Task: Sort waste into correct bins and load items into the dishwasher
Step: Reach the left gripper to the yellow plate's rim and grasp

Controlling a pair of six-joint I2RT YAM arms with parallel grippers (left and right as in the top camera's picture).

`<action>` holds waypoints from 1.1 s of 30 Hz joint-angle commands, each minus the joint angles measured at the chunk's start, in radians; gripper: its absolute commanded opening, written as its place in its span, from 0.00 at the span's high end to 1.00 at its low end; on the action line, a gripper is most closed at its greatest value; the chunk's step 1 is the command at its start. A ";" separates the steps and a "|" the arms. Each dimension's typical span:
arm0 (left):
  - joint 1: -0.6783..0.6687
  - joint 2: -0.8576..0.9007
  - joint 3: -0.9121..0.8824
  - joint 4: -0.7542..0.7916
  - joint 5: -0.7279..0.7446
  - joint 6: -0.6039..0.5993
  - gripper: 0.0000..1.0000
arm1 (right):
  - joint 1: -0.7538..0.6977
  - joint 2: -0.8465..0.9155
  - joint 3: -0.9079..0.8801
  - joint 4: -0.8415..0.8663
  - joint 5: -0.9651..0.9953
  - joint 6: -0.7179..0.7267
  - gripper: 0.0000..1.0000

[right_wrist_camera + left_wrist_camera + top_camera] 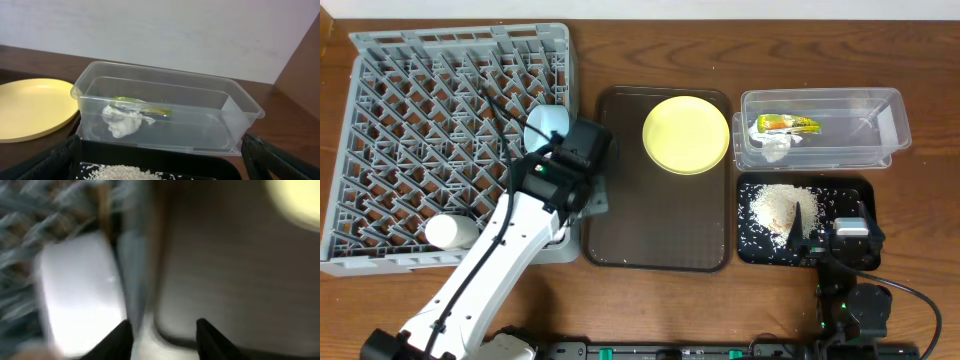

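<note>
The brown serving tray [660, 235] lies mid-tabletop [620, 50], with the pale yellow plate [686, 133] resting in its far right corner. Touching the tray's left side stands the grey dish rack [410, 120]. It holds the light blue bowl [546, 126] just beside the tray's far left corner, and the small white cup [450, 232] well left of the near one. The left arm [490, 265] reaches to the seam between rack and tray. The left jaws are spread with nothing between them (that wrist view is badly blurred). Right of the tray's far end, the clear tub [840, 97] holds the snack wrapper [786, 123] and white tissue [775, 148]. Right of its near end, the black tray [855, 192] holds the crumbs [778, 208]. The right jaws hang over that black tray, wide apart and holding nothing.
</note>
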State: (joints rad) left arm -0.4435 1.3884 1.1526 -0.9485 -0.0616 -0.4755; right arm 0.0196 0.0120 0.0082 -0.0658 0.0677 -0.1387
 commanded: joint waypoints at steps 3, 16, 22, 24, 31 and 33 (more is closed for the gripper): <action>-0.002 0.015 0.013 0.219 0.129 0.053 0.53 | -0.007 -0.005 -0.003 -0.001 0.003 0.010 0.01; -0.001 0.431 0.008 0.725 0.290 0.070 0.49 | -0.007 -0.005 -0.003 -0.001 0.003 0.010 0.01; -0.001 0.539 0.008 0.790 0.335 -0.008 0.49 | -0.007 -0.005 -0.003 -0.001 0.003 0.010 0.01; -0.001 0.562 0.008 0.801 0.338 -0.042 0.48 | -0.007 -0.005 -0.003 -0.001 0.003 0.010 0.01; -0.001 0.626 0.008 0.809 0.359 -0.108 0.63 | -0.007 -0.005 -0.003 -0.001 0.003 0.010 0.01; -0.002 0.652 0.008 0.817 0.394 -0.127 0.69 | -0.007 -0.005 -0.003 -0.001 0.003 0.010 0.01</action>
State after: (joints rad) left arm -0.4427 1.9835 1.1595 -0.1234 0.2852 -0.5621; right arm 0.0196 0.0120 0.0082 -0.0654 0.0681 -0.1387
